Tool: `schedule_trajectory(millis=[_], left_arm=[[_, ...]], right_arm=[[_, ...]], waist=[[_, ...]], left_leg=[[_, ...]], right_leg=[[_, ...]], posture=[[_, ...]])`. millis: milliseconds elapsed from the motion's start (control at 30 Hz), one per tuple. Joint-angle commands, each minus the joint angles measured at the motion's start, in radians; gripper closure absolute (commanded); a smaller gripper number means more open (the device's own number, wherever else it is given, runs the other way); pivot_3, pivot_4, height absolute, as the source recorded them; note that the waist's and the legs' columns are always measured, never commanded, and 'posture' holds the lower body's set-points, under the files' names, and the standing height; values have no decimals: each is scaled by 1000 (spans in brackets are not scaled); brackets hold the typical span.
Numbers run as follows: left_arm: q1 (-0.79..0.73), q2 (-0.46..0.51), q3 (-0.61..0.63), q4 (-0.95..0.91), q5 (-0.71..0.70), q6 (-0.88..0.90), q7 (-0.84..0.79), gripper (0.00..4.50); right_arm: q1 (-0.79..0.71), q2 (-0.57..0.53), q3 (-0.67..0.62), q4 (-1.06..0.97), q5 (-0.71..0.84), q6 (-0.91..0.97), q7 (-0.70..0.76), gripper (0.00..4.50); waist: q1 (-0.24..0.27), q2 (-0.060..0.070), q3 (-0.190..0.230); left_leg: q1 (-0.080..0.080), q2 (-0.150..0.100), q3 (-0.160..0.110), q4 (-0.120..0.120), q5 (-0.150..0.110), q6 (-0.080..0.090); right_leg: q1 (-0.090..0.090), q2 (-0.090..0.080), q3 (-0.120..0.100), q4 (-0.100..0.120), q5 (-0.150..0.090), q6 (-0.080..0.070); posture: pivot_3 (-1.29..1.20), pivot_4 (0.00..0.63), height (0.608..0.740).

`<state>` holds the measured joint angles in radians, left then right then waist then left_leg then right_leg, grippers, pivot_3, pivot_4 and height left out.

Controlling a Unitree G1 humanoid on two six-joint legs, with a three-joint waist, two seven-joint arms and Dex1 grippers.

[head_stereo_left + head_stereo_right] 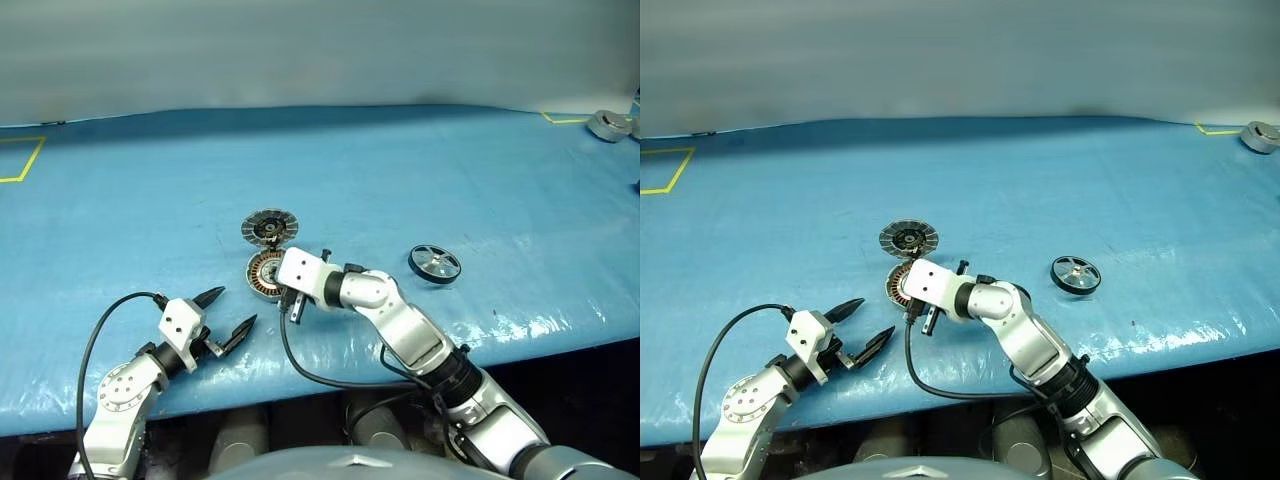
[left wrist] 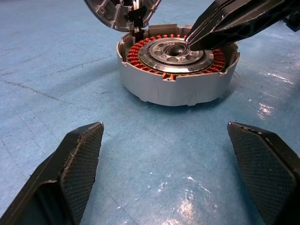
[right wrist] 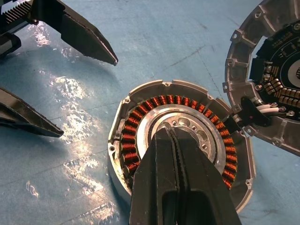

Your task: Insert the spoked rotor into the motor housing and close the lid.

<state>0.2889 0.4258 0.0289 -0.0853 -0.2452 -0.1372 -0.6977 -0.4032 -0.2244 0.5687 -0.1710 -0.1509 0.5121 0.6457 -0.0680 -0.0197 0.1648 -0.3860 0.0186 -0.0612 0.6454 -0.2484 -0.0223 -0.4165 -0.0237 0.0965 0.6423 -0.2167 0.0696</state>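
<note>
The motor housing (image 3: 140, 101), a round metal cup with copper windings around a silver centre, lies on the blue table. Its lid (image 1: 270, 228) is hinged open and stands tilted up just behind it. My right gripper (image 3: 171, 133) is shut, with its tips over the housing's silver centre and nothing visible between the fingers. Its dark tips also reach over the housing (image 2: 178, 89) in the left wrist view. My left gripper (image 1: 225, 313) stands open on the near left side of the housing, apart from it. The spoked rotor (image 1: 435, 263) lies on the table to the right of both grippers.
A grey round part (image 1: 608, 124) sits at the far right by yellow tape. A yellow tape corner (image 1: 22, 160) marks the far left. The blue table cover (image 1: 400, 170) ends at a front edge (image 1: 300, 385) just below the grippers.
</note>
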Motion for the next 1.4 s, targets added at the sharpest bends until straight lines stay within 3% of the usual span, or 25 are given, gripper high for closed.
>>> schedule_trajectory(millis=[33,1400], left_arm=[[-4,5,10,-17,0,-15,1,0],[-5,9,13,-16,2,-20,5,0]], right_arm=[[-15,-1,-34,-41,-4,-2,-18,4483],[2,18,-7,16,-6,-16,-8,4483]], waist=[[0,0,0],[-2,0,0]], left_leg=[[0,0,0,0,0,0],[1,0,0,0,0,0]], right_leg=[[0,0,0,0,0,0],[0,0,0,0,0,0]], posture=[[0,150,740],[0,150,740]])
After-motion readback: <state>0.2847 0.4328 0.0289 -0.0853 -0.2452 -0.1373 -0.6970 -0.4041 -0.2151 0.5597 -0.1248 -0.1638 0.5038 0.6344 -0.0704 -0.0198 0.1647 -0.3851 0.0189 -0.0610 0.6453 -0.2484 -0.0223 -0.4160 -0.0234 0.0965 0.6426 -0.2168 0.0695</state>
